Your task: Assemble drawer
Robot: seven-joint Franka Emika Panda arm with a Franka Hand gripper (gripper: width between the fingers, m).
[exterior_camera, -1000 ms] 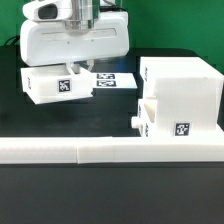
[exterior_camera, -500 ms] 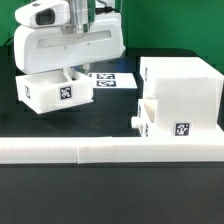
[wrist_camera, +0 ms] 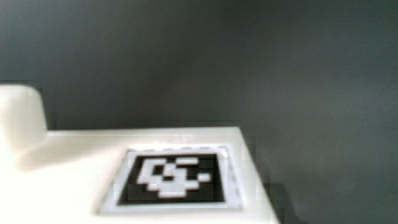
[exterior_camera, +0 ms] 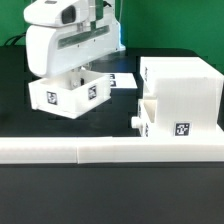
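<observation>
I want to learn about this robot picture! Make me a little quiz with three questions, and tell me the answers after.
1. True or false: the tall white plastic housing already has a small knobbed tray partly pushed into it.
2. Where is the other white tagged tray? A) lying flat on the table B) lifted and tilted under the robot's white tool C) inside the housing
3. Fill in: the long low white bar runs along the ____ of the exterior view.

Key: 1 true; 2 B; 3 bottom (front).
</observation>
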